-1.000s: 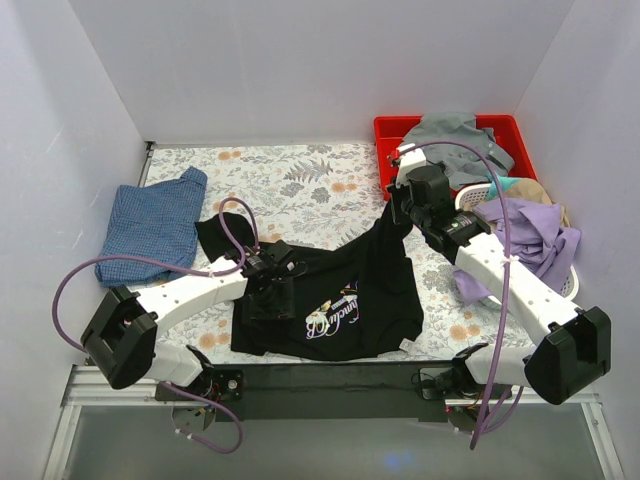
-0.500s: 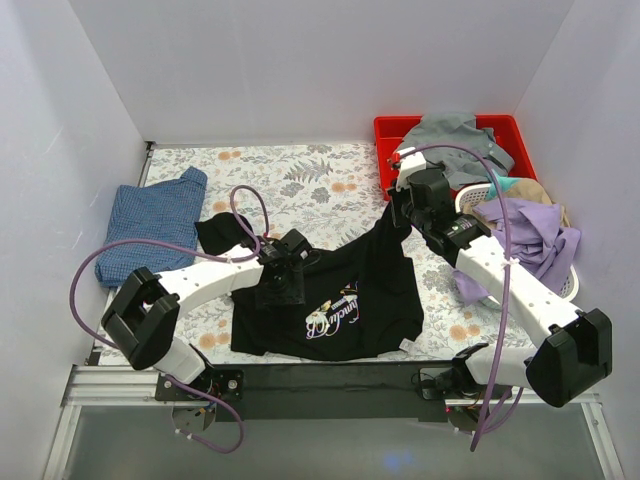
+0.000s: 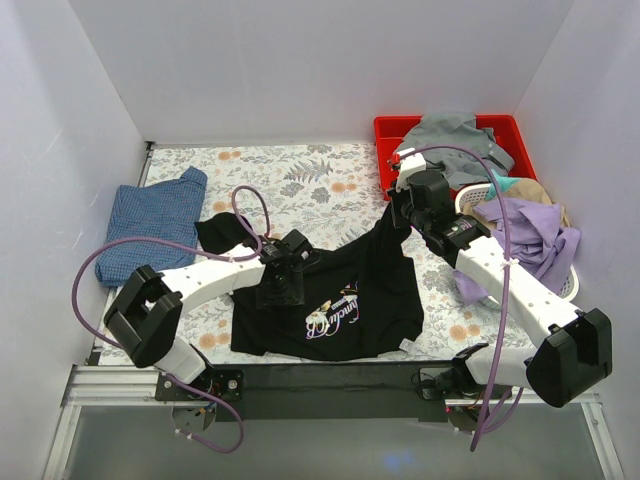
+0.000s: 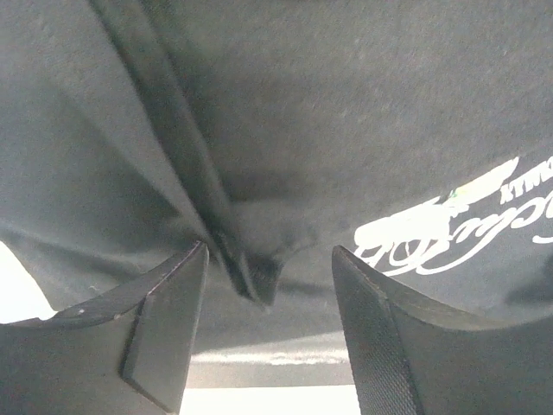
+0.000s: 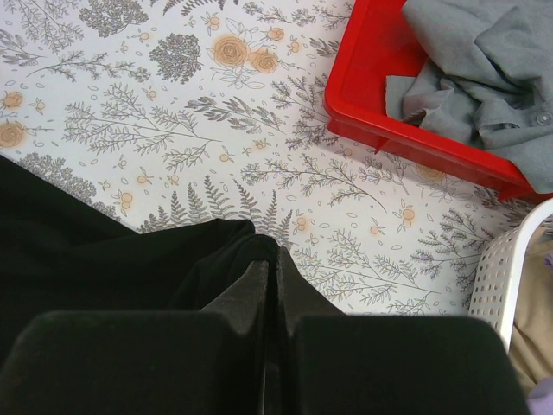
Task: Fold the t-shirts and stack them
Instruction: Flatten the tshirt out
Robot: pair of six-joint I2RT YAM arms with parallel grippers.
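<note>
Black t-shirt (image 3: 370,290) clenched in right tool (image 5: 270,257), left tool (image 4: 268,285) released astride a fold, grey garment (image 3: 450,135) in red bin (image 3: 384,128), lilac clothes (image 3: 538,238) in basket (image 3: 470,196), blue t-shirt (image 3: 150,225) only overhead

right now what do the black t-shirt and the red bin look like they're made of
Black t-shirt: soft matte knit cloth, probably cotton; it drapes and creases, with a stitched seam.
Red bin: rigid plastic, smooth, slightly glossy; moulded rim and rounded corner.
</note>
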